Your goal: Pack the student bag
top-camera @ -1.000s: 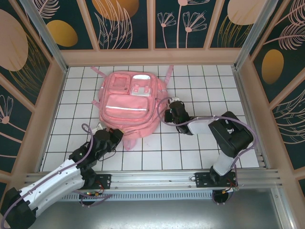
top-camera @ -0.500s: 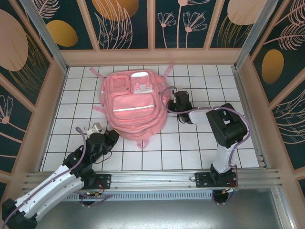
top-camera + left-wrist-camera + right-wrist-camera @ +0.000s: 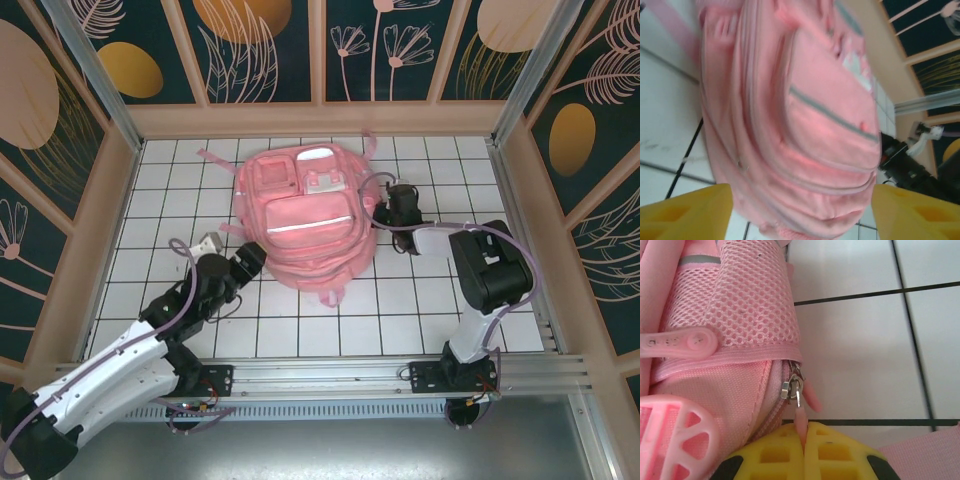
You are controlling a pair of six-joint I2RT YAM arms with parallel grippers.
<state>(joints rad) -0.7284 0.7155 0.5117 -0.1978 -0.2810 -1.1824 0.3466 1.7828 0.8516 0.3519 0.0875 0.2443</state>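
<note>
The student bag [image 3: 305, 215] lies flat on the white tiled surface [image 3: 420, 310] with its front pockets facing up and its pink straps spilling out past its top end. A pale reflective strip [image 3: 300, 226] runs across its large front pocket.

The right end effector [image 3: 383, 207] rests against the bag's right side, roughly halfway along it. In the right wrist view its yellow fingers [image 3: 840, 460] are pressed together on the pink zipper pull [image 3: 801, 416]. The pull hangs from a metal slider [image 3: 791, 386] at the edge of the bag's mesh side pocket [image 3: 740, 305].

The left end effector [image 3: 247, 262] sits just beside the bag's lower left corner and points at it. Its yellow fingers [image 3: 685, 212] stand wide apart and grip nothing. In the left wrist view the bag's bottom end bulges between and beyond them. Whether the fingers touch the fabric cannot be told.
</note>
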